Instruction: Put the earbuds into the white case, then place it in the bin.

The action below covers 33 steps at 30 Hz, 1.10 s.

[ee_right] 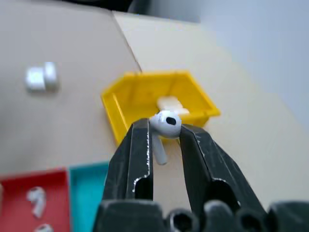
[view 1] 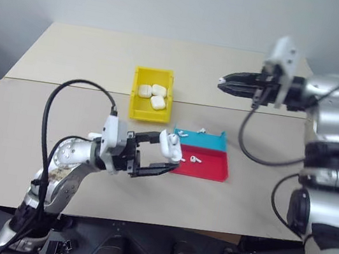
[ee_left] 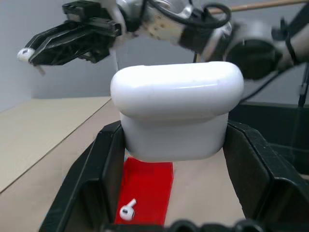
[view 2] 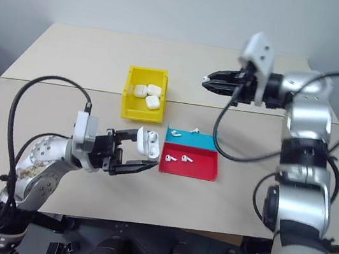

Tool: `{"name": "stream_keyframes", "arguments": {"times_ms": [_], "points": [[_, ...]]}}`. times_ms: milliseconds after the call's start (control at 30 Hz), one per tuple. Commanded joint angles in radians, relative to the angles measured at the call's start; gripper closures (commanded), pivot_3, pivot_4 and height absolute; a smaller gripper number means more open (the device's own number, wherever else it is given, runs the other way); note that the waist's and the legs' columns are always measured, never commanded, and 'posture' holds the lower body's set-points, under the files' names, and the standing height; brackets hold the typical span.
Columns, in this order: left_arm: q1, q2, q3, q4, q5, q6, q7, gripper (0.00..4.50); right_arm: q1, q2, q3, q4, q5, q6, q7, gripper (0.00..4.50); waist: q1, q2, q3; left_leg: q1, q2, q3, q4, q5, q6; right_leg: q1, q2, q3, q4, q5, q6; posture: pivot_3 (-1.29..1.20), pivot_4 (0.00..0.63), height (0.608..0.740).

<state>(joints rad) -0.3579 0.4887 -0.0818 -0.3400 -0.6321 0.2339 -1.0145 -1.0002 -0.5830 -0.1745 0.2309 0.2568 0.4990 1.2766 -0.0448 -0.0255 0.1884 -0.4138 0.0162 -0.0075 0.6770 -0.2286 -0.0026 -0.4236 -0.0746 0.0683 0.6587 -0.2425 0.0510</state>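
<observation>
The right gripper (ee_right: 164,133) pinches one earbud (ee_right: 165,124) between its two black fingertips, the round head sitting on top of the tips and the short stem hanging down in the gap. This gripper is held high above the far part of the table (view 1: 71,53), pointing level toward the robot's left, out past the tray and off to the right of the bin.

The left gripper (view 1: 164,153) is clamped on a white case (view 1: 168,143), one finger on each side of its body. The case stands with its lid flipped open and sits above the near half of the table, just beside the red end of the tray.

The tray (view 2: 198,167) lies flat on the table, its far strip teal and its near, larger part red. Two loose earbuds (view 2: 177,158) lie on the red part, and at least one more (view 2: 194,131) lies at the far edge of the teal strip.

Beyond the tray, toward the robot's left, stands the yellow bin (view 1: 135,105). Three closed white cases (view 1: 152,94) rest inside it, close together in its far half.
</observation>
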Motion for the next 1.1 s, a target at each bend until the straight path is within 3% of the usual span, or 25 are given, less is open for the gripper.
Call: {"name": "stream_keyframes", "arguments": {"times_ms": [33, 233, 333, 500, 767, 1100], "points": [[-0.101, -0.008, 0.031, -0.033, -0.09, 0.07, 0.004, 1.74, 0.08, 0.01, -0.247, -0.4, 0.382, 0.356, -0.169, 3.84, 0.007, 0.0, 0.0, -0.001, 0.0, -0.001, 0.0, 0.0, 0.0, 0.0, 0.0, -0.001, 0.0, 0.0, 0.0, 0.0, 0.15, 0.74], [-0.195, -0.004, 0.028, -0.018, -0.111, 0.114, -0.029, 1.74, 0.28, 0.117, -0.401, -0.72, 0.83, 0.487, -0.468, 3.84, 0.002, -0.001, 0.0, 0.001, -0.001, -0.002, 0.001, 0.0, 0.0, 0.005, 0.001, -0.002, -0.002, 0.0, 0.001, 0.0, 0.15, 0.74], [-0.216, -0.007, 0.024, -0.01, -0.108, 0.132, -0.035, 1.74, 0.361, 0.138, -0.387, -0.798, 0.978, 0.465, -0.576, 3.84, 0.002, -0.001, 0.0, 0.001, -0.001, -0.001, 0.001, 0.0, 0.001, 0.004, 0.001, -0.002, -0.002, 0.0, 0.001, 0.0, 0.15, 0.74], [-0.217, -0.015, -0.003, 0.01, -0.066, 0.102, -0.079, 1.74, 0.462, 0.1, -0.313, -0.839, 1.093, 0.445, -0.628, 3.84, 0.002, -0.001, 0.0, -0.001, -0.001, -0.001, 0.001, 0.0, 0.001, 0.004, 0.001, -0.001, -0.003, 0.0, 0.002, 0.0, 0.15, 0.74], [-0.222, -0.04, -0.011, 0.026, -0.044, 0.091, -0.087, 1.74, 0.484, 0.018, -0.215, -0.812, 1.129, 0.406, -0.643, 3.84, 0.002, -0.001, 0.0, -0.001, -0.001, 0.0, 0.001, 0.001, 0.001, 0.004, 0.001, -0.001, -0.004, 0.0, 0.002, 0.0, 0.15, 0.74], [-0.206, -0.055, 0.0, 0.011, -0.039, 0.085, -0.077, 1.74, 0.519, 0.006, -0.099, -0.795, 1.078, 0.374, -0.622, 3.84, 0.005, -0.001, 0.0, -0.001, -0.001, 0.0, 0.001, 0.001, 0.001, 0.004, 0.001, -0.001, -0.004, 0.0, 0.002, 0.0, 0.15, 0.74]]}}
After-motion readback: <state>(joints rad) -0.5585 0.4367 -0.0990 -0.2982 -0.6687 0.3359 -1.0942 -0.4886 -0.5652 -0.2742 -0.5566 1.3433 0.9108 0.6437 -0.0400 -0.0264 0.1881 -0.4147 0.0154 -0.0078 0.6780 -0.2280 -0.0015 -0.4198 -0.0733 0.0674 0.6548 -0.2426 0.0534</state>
